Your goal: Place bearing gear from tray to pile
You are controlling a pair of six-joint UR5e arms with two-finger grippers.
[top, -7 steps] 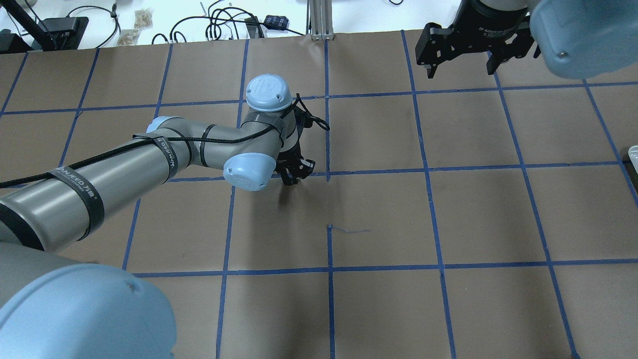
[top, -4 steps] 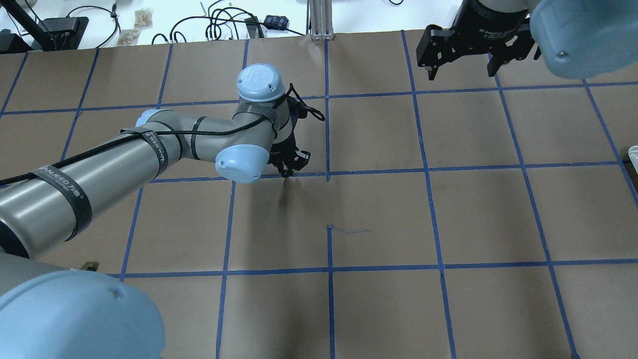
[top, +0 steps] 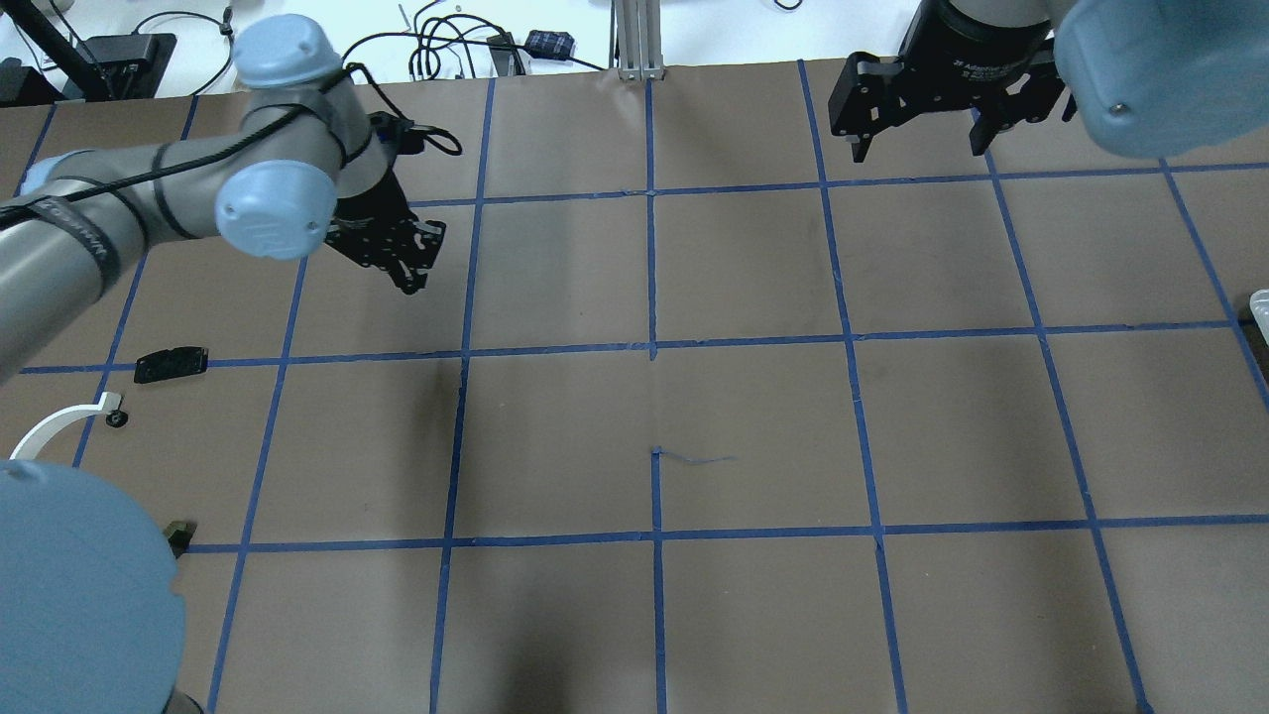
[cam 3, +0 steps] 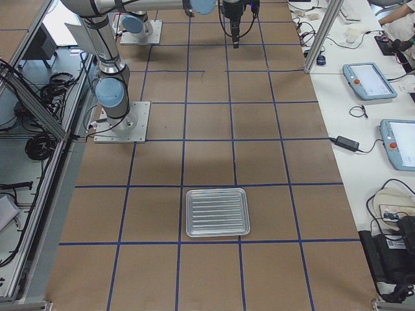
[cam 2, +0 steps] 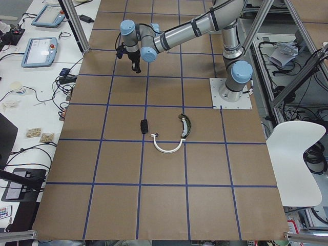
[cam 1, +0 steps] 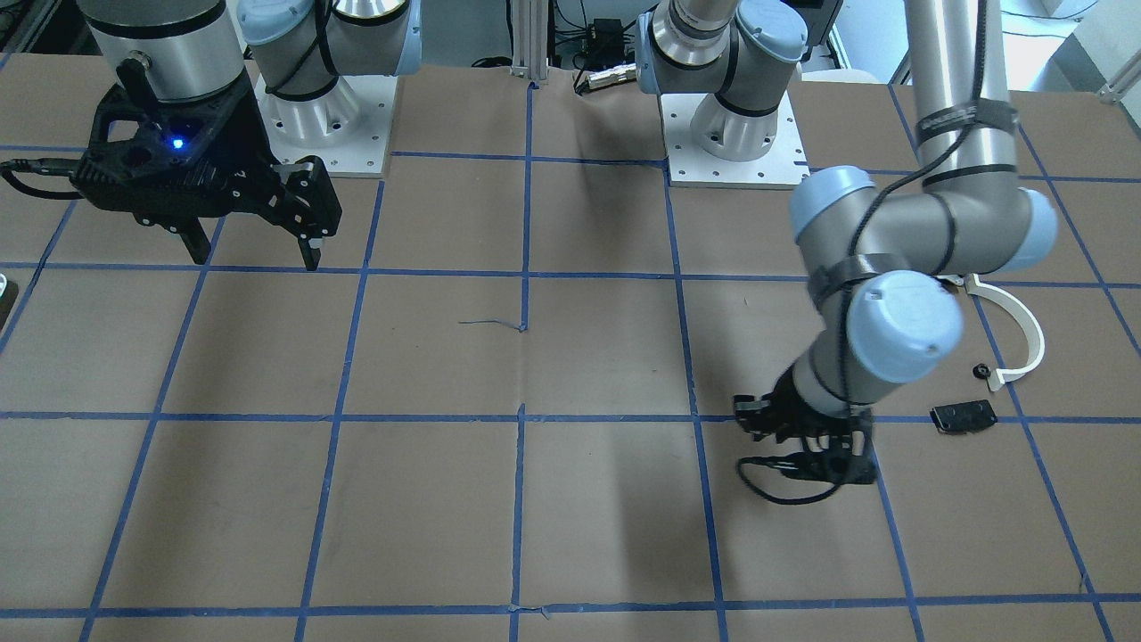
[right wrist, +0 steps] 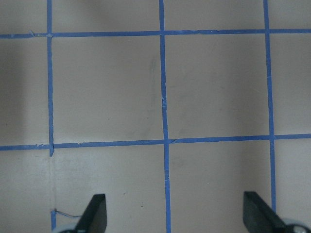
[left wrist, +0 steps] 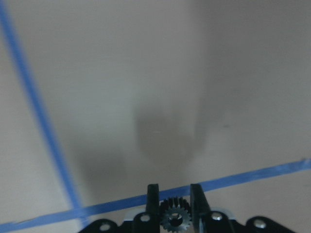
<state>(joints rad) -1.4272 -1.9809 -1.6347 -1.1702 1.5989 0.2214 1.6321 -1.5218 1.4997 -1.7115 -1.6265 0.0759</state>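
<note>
My left gripper (top: 411, 270) is shut on a small black toothed bearing gear (left wrist: 174, 217), which shows between its fingers (left wrist: 153, 199) in the left wrist view. It hangs over the brown table, right of the pile and on the far side of it. The pile holds a white half-ring (top: 55, 421), a flat black plate (top: 172, 363) and a curved olive-black piece (cam 2: 185, 125). The left gripper also shows in the front view (cam 1: 802, 450) and in the left view (cam 2: 136, 69). The ribbed tray (cam 3: 217, 212) lies far to the right. My right gripper (top: 917, 139) is open and empty.
A small black round part (top: 117, 418) lies beside the half-ring. Blue tape lines grid the brown table (top: 753, 436). The tray's rim (top: 1261, 302) just shows at the overhead view's right edge. Cables and boxes (top: 446, 45) lie beyond the far edge.
My left arm has swung left and away from the robot, carrying the gear from the table's middle toward the pile. The pile has come into view. The right gripper has stayed still.
</note>
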